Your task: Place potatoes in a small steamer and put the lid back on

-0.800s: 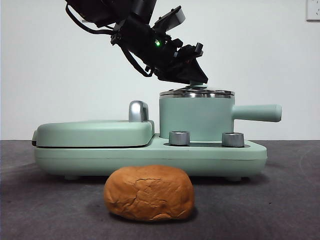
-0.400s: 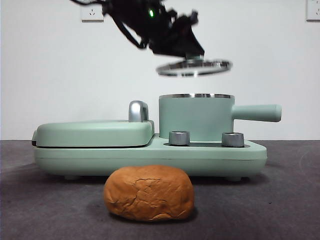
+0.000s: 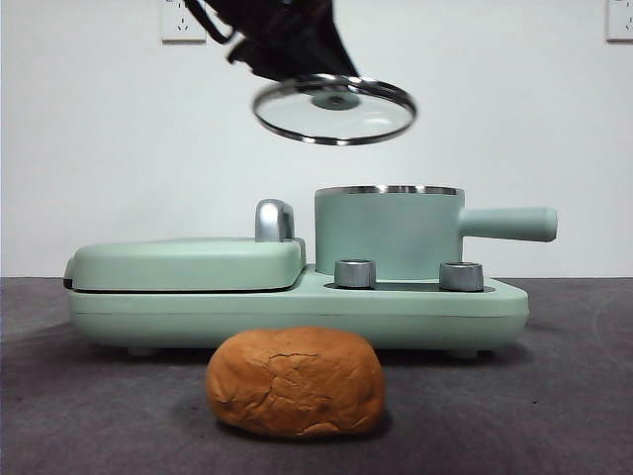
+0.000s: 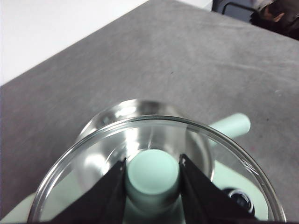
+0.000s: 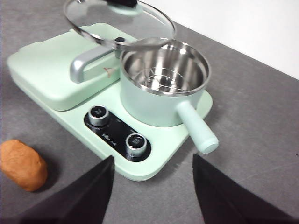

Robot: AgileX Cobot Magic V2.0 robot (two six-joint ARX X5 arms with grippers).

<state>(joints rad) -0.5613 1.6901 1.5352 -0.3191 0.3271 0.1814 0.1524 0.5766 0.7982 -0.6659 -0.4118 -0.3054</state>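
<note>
1 bread roll [image 3: 295,382], 1 steamer [image 3: 388,234], 1 lid [image 3: 334,110] aloft

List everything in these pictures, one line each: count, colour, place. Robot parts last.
Crusty orange-brown bread roll: one, on the grey table in front of the appliance.
Mint-green cylindrical steamer pot with steel rim: one, uncovered, on the appliance's right half, side handle pointing right in the front view.
Round clear glass lid with mint-green knob: one, tilted in the air above the pot.
Mint-green hinged grill plate: one, closed, left of the pot.
Steel control knobs: two, on the base before the pot.
Grey table: one.
White wall sockets: two, high on the wall.
Left gripper: black, shut on the lid's knob.
Right gripper: black, open, holding nothing, above the table near the appliance.
</note>
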